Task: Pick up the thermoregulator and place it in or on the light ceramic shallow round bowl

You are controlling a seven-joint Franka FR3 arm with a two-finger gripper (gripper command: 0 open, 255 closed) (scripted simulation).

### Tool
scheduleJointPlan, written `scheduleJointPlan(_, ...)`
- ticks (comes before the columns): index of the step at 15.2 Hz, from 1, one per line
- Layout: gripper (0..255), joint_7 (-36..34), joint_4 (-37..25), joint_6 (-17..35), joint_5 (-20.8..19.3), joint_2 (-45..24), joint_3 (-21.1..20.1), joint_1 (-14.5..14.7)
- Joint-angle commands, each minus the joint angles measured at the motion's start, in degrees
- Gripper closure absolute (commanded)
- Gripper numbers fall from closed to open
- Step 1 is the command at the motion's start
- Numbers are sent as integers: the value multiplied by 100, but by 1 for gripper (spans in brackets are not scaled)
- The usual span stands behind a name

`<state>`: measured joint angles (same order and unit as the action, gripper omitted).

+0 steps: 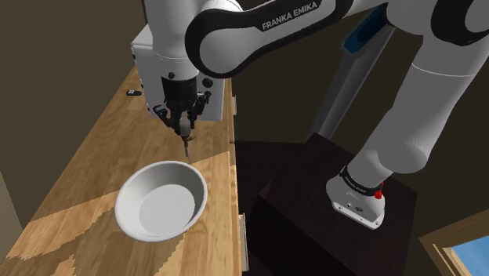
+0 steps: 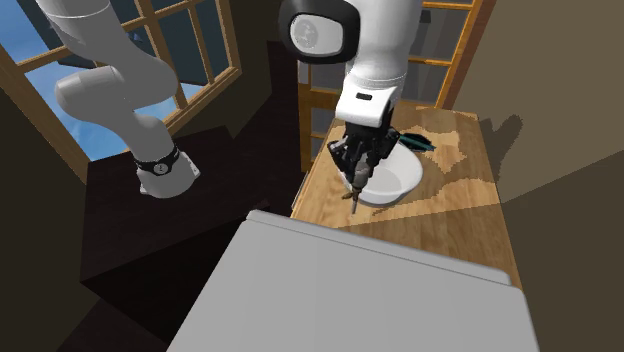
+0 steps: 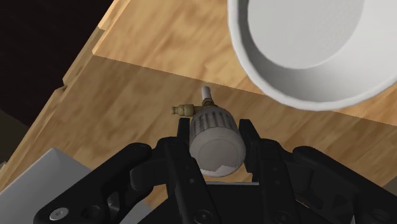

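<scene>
Wooden worktop [image 1: 86, 180] carries a white bowl [image 1: 161, 205]; the tool [image 1: 185, 124] clasps the pale, brass-tipped thermoregulator [image 1: 186, 139] between both fingers, at the bowl's one o'clock in the shoulder view

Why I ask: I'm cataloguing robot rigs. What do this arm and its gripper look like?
The arm has rounded white links with dark joints; a dark band carries white FRANKA EMIKA lettering. A small red part sits by its base flange. The gripper is all black, with two blocky fingers.
</scene>
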<state>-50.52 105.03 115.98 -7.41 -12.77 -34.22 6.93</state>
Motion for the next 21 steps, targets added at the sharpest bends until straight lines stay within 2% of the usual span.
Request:
scheduleJointPlan(1, 255, 26, -94, -150, 48, 66, -14, -10)
scheduleJointPlan(19, 255, 128, -1189, -1406, 203, 267, -67, -6)
scheduleJointPlan(21, 255, -151, -1434, -1563, 119, 149, -163, 188)
